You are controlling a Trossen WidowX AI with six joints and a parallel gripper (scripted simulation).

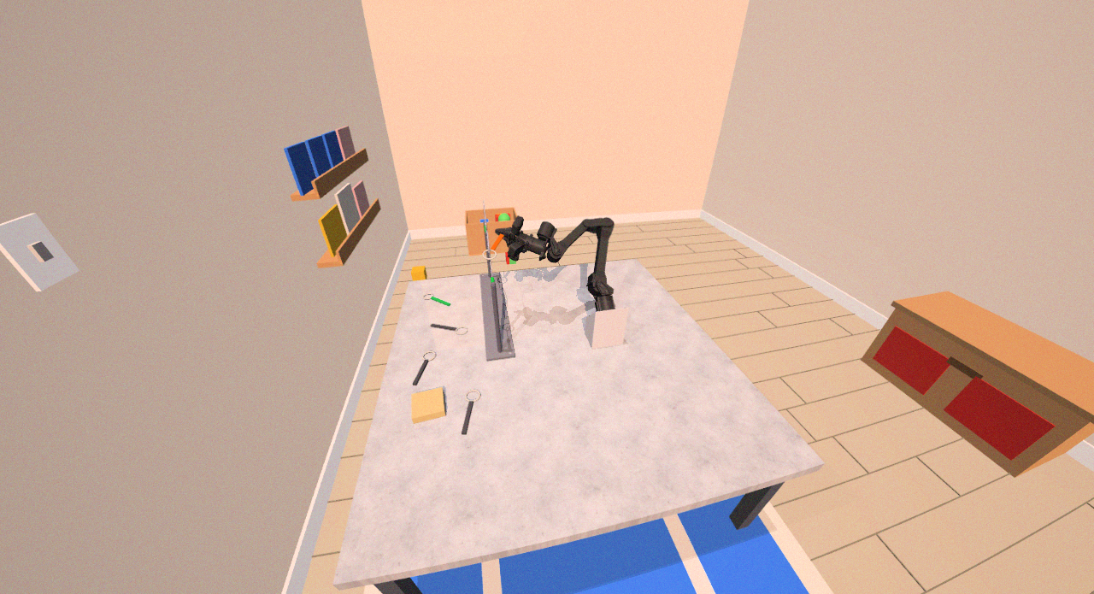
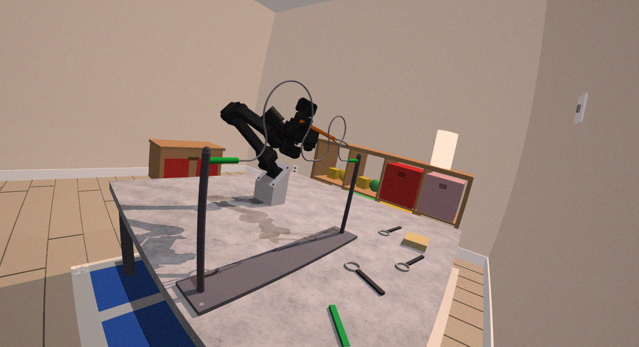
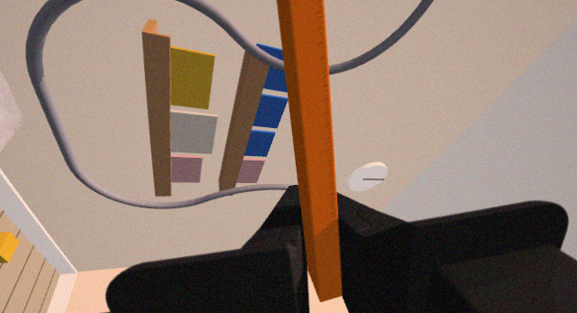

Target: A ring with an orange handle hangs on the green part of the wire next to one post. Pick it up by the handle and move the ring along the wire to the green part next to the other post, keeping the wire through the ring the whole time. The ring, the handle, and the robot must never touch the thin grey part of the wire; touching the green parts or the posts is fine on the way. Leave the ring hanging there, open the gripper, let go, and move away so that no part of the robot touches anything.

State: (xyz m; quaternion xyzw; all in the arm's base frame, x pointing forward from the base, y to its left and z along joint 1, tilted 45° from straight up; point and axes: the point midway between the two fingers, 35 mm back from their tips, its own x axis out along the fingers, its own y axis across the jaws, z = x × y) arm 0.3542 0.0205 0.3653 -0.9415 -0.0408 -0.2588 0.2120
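From the exterior view, left to right: saw a dark near post and its green part left of the claw, then the wire's large loop across in front. Found the claw clamped on the orange handle. Spotted the ring right of the claw, by the small loop, above the far green part and far post; too small to tell contact or threading. Noted a yellow block lower, farther right.
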